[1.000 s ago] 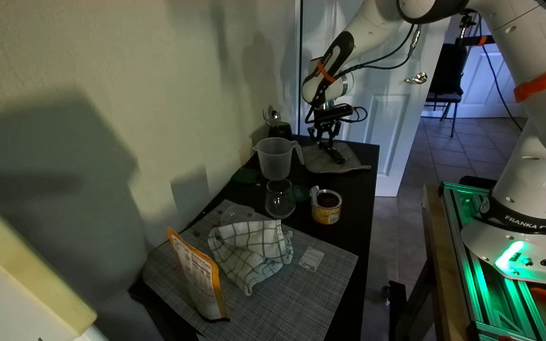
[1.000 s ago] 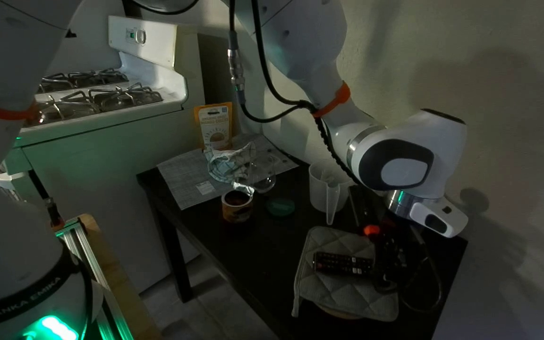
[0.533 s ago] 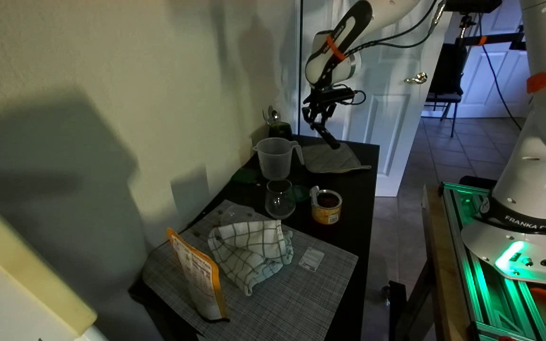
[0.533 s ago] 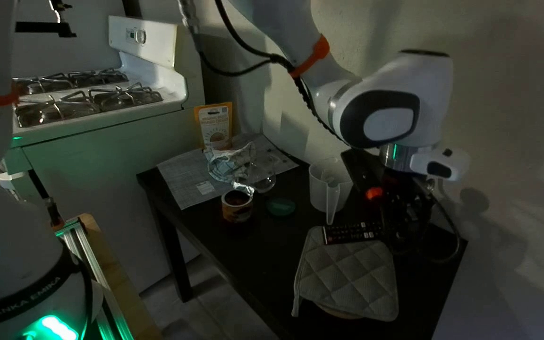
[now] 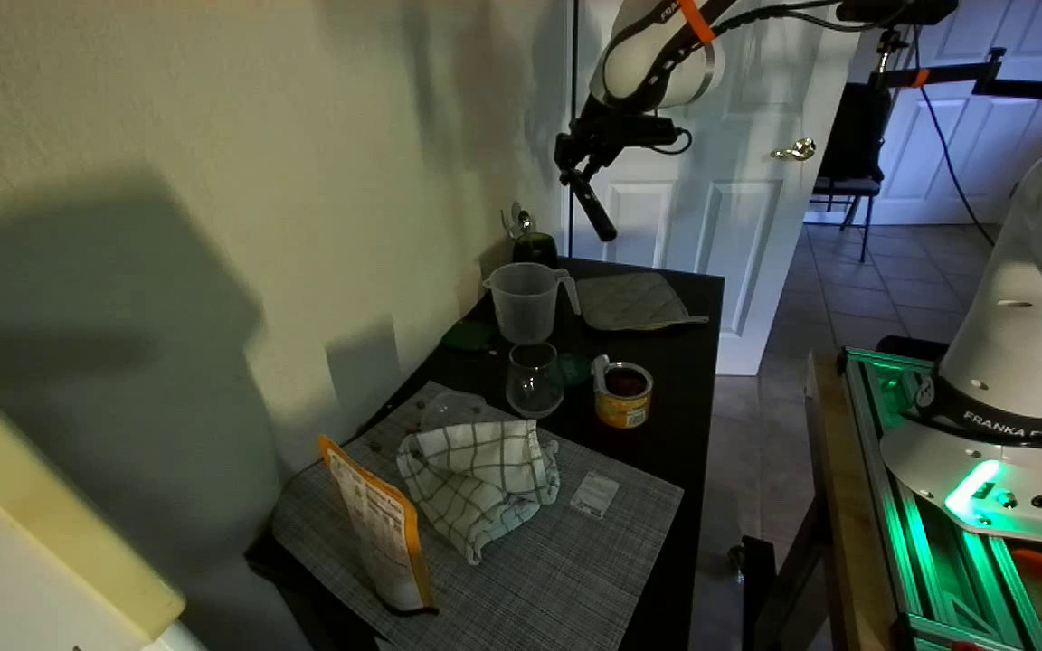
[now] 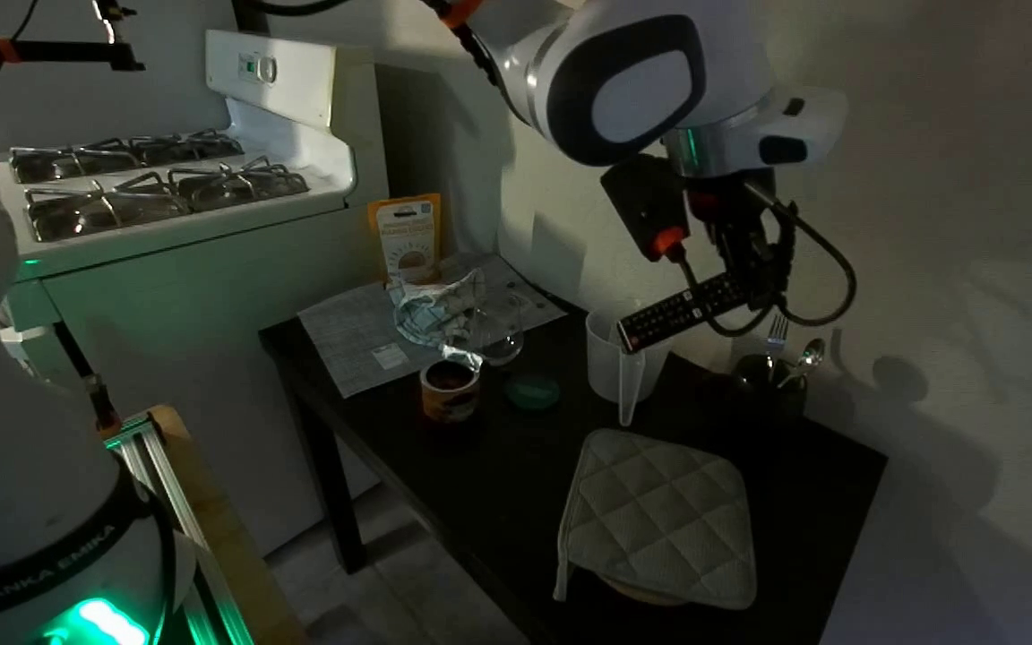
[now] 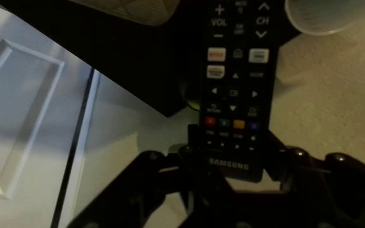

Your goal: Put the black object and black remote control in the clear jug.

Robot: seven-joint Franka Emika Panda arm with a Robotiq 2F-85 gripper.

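Observation:
The black remote control (image 7: 234, 95) is held by one end in my gripper (image 7: 233, 145), with a finger on each long side. In both exterior views the gripper (image 5: 579, 172) is well above the table, and the remote (image 6: 682, 312) slants downward from it. The clear jug (image 5: 524, 303) stands upright on the table with its handle on one side. In an exterior view the remote's free end overlaps the rim of the jug (image 6: 604, 363), but it is higher up. A translucent rounded edge (image 7: 328, 19), likely the jug, shows at the wrist view's top right. I cannot make out a separate black object.
A dark cup with utensils (image 6: 771, 376) stands behind the jug. A quilted potholder (image 6: 668, 520) lies near it. A stemless clear glass (image 5: 535, 384), an open can (image 5: 623, 402) and a green lid (image 6: 532, 392) stand close by. A checked cloth (image 5: 485, 479) and upright pouch (image 5: 381, 529) are farther off.
My gripper has lifted the remote off the potholder, up and toward the jug's side of the table. The remote now slants more. The jug and other objects have not moved.

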